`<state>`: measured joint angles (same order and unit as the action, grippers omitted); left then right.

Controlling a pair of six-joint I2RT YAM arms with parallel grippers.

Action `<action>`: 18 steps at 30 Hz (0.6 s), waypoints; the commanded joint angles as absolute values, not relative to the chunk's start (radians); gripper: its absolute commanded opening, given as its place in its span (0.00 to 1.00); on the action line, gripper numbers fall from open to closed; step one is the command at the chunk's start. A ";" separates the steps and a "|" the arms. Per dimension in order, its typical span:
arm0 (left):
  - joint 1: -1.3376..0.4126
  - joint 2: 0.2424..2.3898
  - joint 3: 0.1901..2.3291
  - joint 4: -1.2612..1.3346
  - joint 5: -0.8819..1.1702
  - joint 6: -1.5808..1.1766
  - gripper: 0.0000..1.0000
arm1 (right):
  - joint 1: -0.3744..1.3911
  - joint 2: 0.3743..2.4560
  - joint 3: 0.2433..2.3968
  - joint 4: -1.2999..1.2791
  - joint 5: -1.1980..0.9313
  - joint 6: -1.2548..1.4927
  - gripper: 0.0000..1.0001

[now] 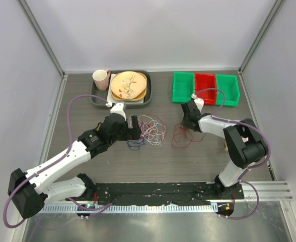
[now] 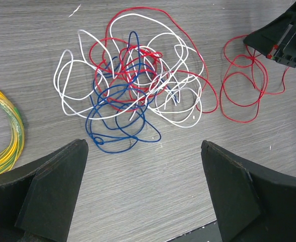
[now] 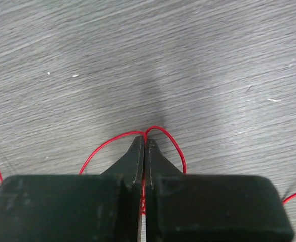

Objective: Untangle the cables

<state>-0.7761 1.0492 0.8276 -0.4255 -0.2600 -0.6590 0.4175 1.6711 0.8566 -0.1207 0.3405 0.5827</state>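
K: Right side first. How does the right gripper [image 3: 145, 142] stand?
R: Its jaws are pressed together, with a strand of the red cable [image 2: 252, 60] pinched between the tips. In the wrist view the wire bows out to either side of the tips, low over the table [image 1: 198, 161].
K: Where is that red cable?
R: Right of centre on the table, in a few loose loops. It is apart from the main tangle [image 2: 135, 83], and a bare strip of wood grain shows between the two.
K: Left side?
R: The left gripper [image 2: 145, 174] has its fingers spread wide and holds nothing. Seen from above, it hangs just beside the tangle on its left. No wire touches either finger.
K: What makes up the tangle?
R: White, red and dark blue wires looped through one another, near the middle of the table. One blue loop juts out toward the left gripper, and white loops spread to both sides.
K: Anything else close by?
R: A yellow wire ring [image 2: 7, 126] lies flat at the left edge of the left wrist view, separate from the tangle.
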 commanded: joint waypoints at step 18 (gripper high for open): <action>-0.752 1.025 0.816 -0.430 -0.350 -0.675 1.00 | 0.344 1.425 1.328 -0.097 0.485 0.443 0.01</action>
